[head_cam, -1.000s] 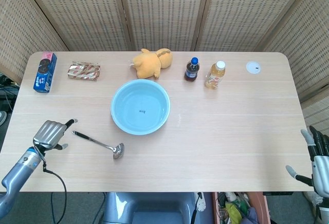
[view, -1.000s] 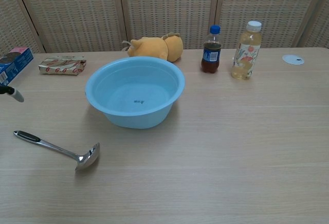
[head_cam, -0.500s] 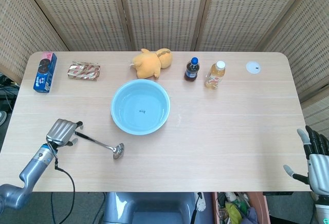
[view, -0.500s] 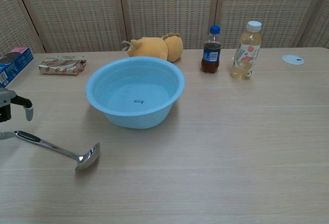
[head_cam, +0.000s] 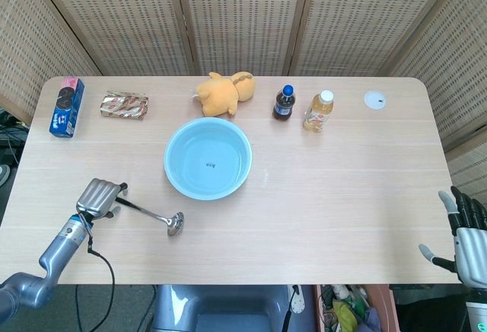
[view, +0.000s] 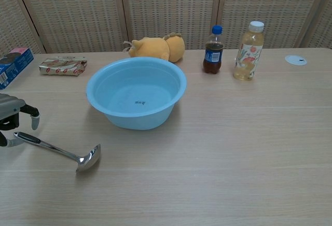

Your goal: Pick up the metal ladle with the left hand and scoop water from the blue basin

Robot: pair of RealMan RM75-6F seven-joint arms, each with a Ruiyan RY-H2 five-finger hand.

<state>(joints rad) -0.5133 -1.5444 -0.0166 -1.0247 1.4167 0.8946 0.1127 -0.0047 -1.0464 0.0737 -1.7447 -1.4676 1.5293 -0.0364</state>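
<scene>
From the head view, a pale wooden table (head_cam: 358,195) is filling the scene in front of woven screens. A round blue basin (head_cam: 208,158) is sitting left of centre, holding clear, shallow water with a small dark mark showing at its bottom. The metal ladle (head_cam: 152,214) is lying flat on the table in front of the basin and to its left, its bowl pointing to the right. The left hand (head_cam: 99,197) is hovering at the ladle's handle end with fingers apart, grasping nothing that can be made out. The right hand (head_cam: 464,229) is hanging off the table's right front corner, fingers spread and empty. Along the back are lying a blue snack box (head_cam: 67,107), a red-and-white packet (head_cam: 125,106) and a yellow plush toy (head_cam: 224,93). Beside them are standing a capped bottle of dark drink (head_cam: 284,103), a capped bottle of yellow drink (head_cam: 319,112) and a white disc (head_cam: 374,100).

From the chest view, the basin (view: 136,99) is sitting upright, water low inside it. The ladle (view: 62,151) is resting in front of it, its dark-tipped handle reaching the left hand (view: 13,123), whose fingers are curving above and around the tip. Whether they are touching it cannot be told. Both bottles (view: 212,50) (view: 248,43) are standing capped behind the basin.
</scene>
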